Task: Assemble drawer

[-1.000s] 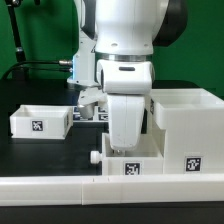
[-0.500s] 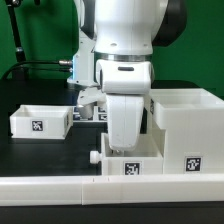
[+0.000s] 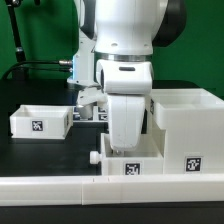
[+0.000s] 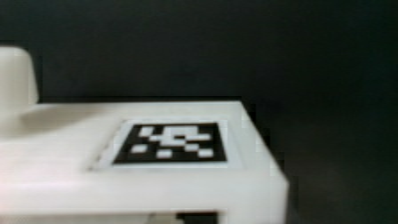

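In the exterior view a small white tray with a side knob and a square tag stands at the front centre. My gripper reaches down into or onto this tray, and its fingers are hidden by the hand and the tray wall. A second tagged tray stands apart at the exterior view's left. The tall boxy housing stands right beside the centre tray on the exterior view's right. The wrist view is blurred and filled by a white drawer part carrying a tag, very close. No fingertips show clearly.
A long low white border rail runs along the front edge, just before the centre tray and housing. The marker board lies behind, between the left tray and the arm. The tabletop is black.
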Robot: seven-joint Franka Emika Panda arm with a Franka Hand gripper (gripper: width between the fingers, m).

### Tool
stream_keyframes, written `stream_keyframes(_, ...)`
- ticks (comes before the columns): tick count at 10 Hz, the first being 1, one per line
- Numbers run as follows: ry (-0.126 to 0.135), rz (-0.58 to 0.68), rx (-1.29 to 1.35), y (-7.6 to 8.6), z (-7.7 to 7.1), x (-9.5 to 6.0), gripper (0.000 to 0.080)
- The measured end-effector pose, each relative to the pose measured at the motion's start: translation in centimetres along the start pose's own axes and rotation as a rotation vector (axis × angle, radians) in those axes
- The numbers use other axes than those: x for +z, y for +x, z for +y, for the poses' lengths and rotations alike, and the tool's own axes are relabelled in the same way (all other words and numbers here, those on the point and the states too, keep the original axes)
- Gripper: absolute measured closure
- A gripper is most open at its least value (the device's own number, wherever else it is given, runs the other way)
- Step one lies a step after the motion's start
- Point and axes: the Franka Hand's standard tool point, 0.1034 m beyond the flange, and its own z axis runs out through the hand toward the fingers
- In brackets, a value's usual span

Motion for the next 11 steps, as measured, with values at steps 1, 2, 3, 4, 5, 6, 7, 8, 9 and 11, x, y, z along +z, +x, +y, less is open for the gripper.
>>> stream_keyframes(1,-0.002,0.001,0.006,-0.04,0.05,-0.01,0.0757)
stream_keyframes(2,-0.008,0.002,0.013,-0.19,0.08,0.01,0.0757)
stream_keyframes(3,-0.018,0.004,0.013,-0.17,0.10,0.02,0.0757)
stream_keyframes(4,-0.018,0.004,0.013,-0.19,0.11,0.02,0.0757)
stream_keyframes(5,-0.018,0.004,0.012,-0.17,0.11,0.02,0.0757)
stream_keyframes(6,-0.018,0.004,0.009,0.01,0.10,0.02,0.0757)
stream_keyframes(7,-0.018,0.004,0.014,0.12,0.09,0.02,0.0757)
stream_keyframes(8,-0.015,0.003,0.016,0.28,0.06,0.02,0.0757)
stream_keyframes(9,-0.013,0.000,0.017,0.30,0.07,0.01,0.0757)
stream_keyframes(11,-0.015,-0.004,0.020,0.06,0.11,0.00,0.0757)
